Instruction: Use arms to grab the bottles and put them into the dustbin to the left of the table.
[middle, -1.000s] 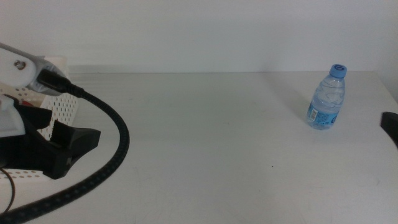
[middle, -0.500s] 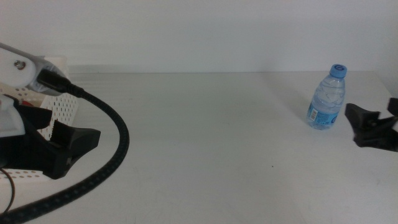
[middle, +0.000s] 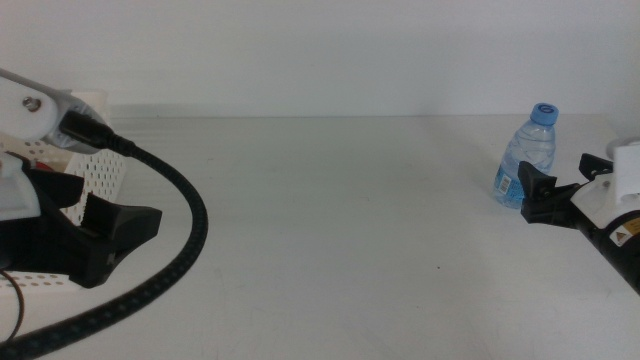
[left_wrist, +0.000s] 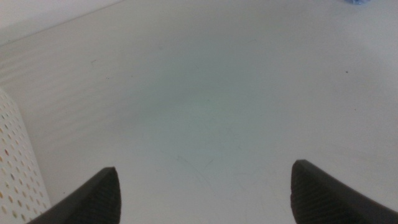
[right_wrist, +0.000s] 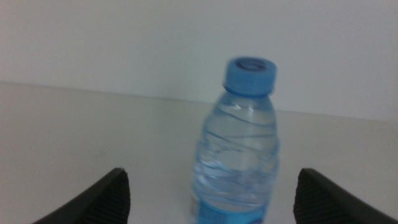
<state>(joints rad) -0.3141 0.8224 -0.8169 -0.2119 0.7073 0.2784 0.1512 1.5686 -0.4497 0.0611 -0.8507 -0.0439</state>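
With jaws spread wide, the right gripper (middle: 548, 188) is approaching the upright water bottle (middle: 526, 156) at the frame's right; it should centre on the body, while the left gripper (middle: 105, 235), also wide, is waiting beside the dustbin (middle: 100, 172).

Plain pale wall (middle: 320, 50) behind; nothing else.

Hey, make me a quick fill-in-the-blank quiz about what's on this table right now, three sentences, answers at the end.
1. The water bottle has a cap coloured ____.
2. The bottle stands ____ on the table, not on its side.
3. The right gripper has its jaws ____, with the bottle in front of them, while the left gripper waits by the dustbin.

Missing words: blue; upright; open
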